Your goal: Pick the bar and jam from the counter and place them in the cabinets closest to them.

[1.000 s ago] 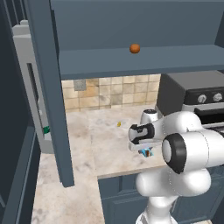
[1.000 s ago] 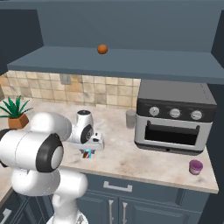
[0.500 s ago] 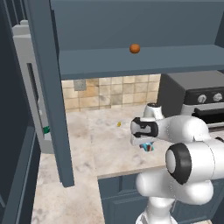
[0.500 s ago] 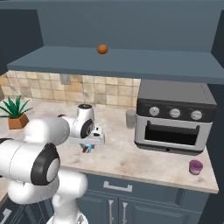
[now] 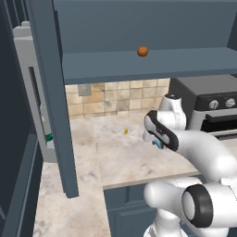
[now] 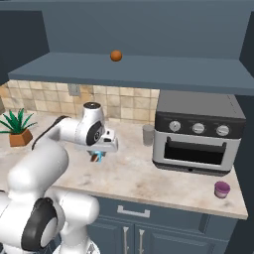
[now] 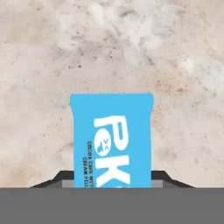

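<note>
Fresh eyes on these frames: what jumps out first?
The small flat bright-blue wrapped bar fills the middle of the hand view, sitting between the tool's fingers above the beige marbled stone counter. Next, the orange-brown ball alone on the open dark blue-grey shelf, and the tiny pink-magenta jar at the counter's right end, in front of the grey toaster oven.

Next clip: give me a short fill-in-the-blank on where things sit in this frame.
1. The gripper holds the bright-blue ____.
2. The pink jam stands on the counter in front of the ____.
3. The orange ball rests on the open ____.

Missing words: bar; oven; shelf
</note>
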Controlling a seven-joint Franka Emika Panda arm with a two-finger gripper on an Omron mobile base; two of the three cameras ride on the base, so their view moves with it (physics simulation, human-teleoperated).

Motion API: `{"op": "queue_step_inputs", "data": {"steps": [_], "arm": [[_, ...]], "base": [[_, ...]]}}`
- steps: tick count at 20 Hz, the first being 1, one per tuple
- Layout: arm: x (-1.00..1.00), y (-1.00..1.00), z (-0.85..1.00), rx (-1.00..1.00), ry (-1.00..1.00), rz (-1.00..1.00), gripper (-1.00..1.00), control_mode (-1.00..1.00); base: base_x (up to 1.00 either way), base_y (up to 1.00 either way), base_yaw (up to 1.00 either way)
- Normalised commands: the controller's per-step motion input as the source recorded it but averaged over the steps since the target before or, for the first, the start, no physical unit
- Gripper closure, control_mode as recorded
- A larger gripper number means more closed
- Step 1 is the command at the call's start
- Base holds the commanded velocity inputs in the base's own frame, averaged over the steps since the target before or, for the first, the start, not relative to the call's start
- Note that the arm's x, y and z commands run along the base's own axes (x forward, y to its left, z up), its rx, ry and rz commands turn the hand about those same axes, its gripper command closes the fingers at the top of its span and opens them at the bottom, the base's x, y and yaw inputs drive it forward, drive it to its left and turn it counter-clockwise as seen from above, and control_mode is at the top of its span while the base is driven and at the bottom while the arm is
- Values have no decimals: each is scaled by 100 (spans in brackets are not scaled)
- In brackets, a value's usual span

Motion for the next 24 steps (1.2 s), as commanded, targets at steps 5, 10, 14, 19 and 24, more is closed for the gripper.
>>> {"op": "queue_step_inputs", "data": {"steps": [5,10,14,19,24], "arm": [[-31,-7,83,-1,-1,0,100,-100],[-43,-11,78,-3,-1,0,100,-100],[-51,-14,80,-1,-4,0,100,-100],[-52,-9,81,0,-4,0,100,-100],[-46,-13,69,0,-4,0,100,-100]], "base": [[0,0,0],[0,0,0],[0,0,0],[0,0,0],[0,0,0]]}}
